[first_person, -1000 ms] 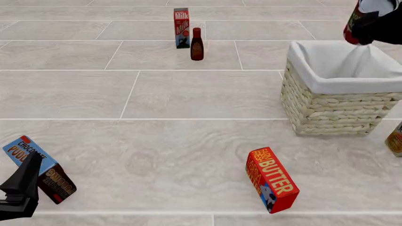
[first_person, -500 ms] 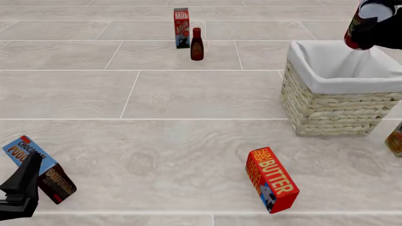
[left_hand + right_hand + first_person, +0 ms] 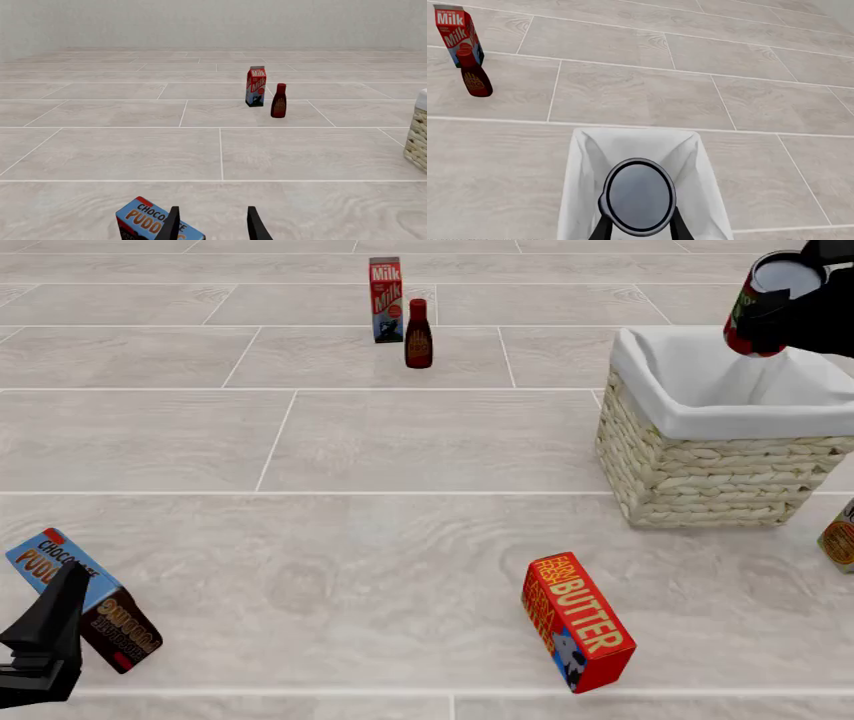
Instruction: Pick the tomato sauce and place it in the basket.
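Now: tomato sauce pinched in right hand, held tilted in the air above the far side of the basket; seen from the right wrist, dark metal top sits between the fingers with the white lining directly beneath. Transport step judged nearly complete; release not yet done. Next move likely calls for lowering inside the rim, then spreading the fingers. Left hand spread, idle near chocolate pudding box on floor.

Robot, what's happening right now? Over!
Right gripper holds tomato sauce above basket. Left gripper open, idle by pudding box. Nothing blocking.
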`<state>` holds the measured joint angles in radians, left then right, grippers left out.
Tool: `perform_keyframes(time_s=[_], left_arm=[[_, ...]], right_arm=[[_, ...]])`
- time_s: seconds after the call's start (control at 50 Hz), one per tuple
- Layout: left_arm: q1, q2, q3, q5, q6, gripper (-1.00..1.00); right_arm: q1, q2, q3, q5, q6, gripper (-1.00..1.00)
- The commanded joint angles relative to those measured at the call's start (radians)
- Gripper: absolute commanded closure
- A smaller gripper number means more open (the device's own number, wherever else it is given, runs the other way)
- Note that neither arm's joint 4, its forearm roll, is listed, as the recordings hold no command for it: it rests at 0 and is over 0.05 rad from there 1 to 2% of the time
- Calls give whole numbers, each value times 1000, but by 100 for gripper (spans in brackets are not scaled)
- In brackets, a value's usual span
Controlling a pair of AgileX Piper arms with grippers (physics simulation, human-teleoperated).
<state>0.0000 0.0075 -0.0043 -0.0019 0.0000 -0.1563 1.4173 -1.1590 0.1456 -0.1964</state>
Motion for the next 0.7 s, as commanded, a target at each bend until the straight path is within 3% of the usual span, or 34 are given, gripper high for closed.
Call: perform_keyframes(time_s=[0.02, 0.7], left_arm=[[0, 0, 0, 0, 0, -100], [0, 0, 0, 0, 0, -100]], right_arm=[[-1, 10, -4, -2, 18, 100], [0, 31, 17, -21, 12, 100]])
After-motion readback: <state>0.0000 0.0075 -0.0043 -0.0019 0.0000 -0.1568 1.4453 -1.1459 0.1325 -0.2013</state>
